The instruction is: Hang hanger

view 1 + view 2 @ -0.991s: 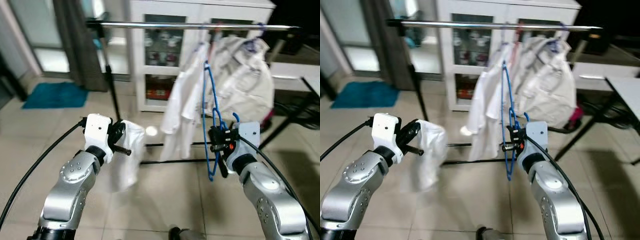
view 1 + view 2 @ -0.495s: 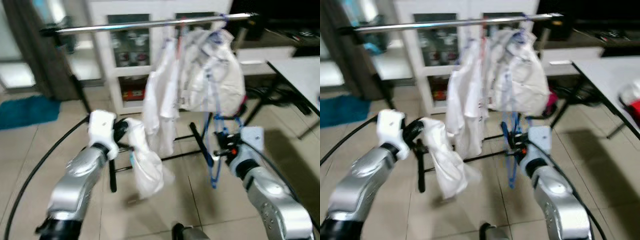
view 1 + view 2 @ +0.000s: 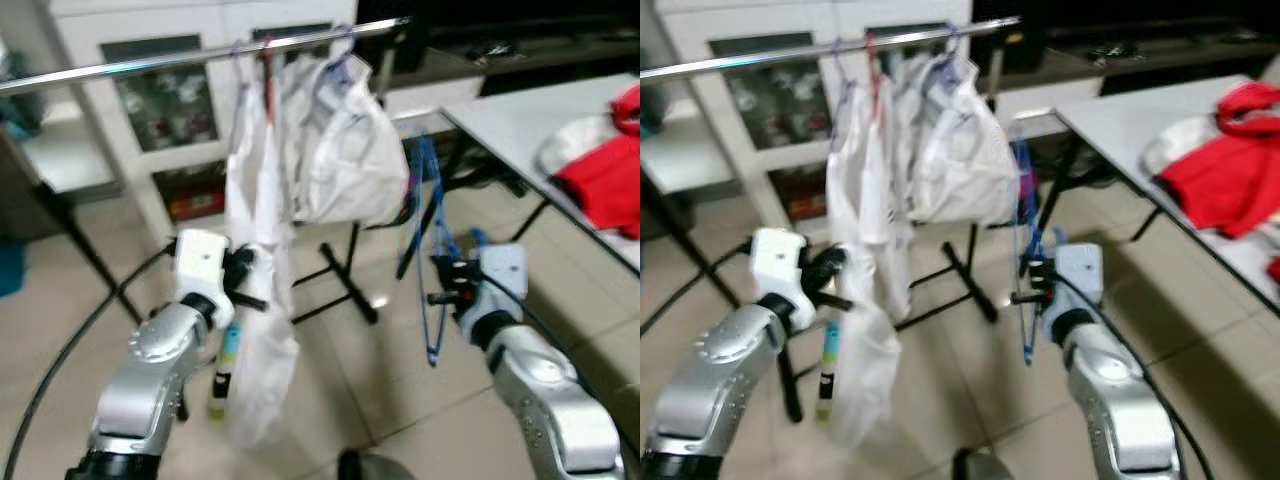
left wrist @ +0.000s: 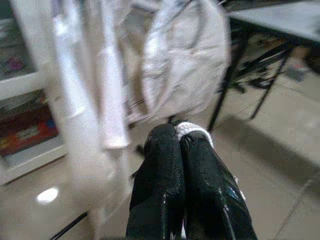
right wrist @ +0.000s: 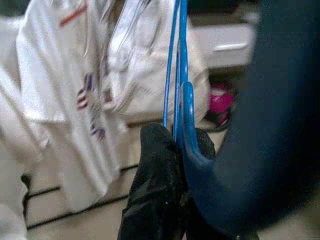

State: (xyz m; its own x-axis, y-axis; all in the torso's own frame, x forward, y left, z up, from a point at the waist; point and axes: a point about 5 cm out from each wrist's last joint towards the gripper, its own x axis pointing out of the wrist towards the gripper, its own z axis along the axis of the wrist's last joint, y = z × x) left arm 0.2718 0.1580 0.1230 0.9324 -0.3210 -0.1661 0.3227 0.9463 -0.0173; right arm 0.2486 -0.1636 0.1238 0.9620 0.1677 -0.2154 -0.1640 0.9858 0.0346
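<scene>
- Right wrist view: right gripper pinched tight on the blue hanger, thin wire loops squeezed between the black fingers, blue hook curling just beside them.
- Head views, same story: blue hanger held upright out in front of the right arm, below and to the right of the clothes rail, well apart from it. Not hung yet.
- Left gripper clamped shut on a bit of white cloth; in the left eye view that's the white garment drooping limp down toward the floor from the left gripper.
- Step in hand, best guess: carrying both away from the rail, toward the table.
- Next move probably calls for turning further right to the table, hanger and white garment still held. Bare span looks to sit on the left of the hung clothes; right end is crowded.
- Materials: rail is shiny round metal on a dark stand; hanger looks like thin coated wire, springy, likely to swing; hung clothes are soft, crumpled white fabric, one on a red hanger.
- Off to the right, a pale table with a red cloth heaped on it. Tiled floor, glossy. Whole picture a bit blurry.
</scene>
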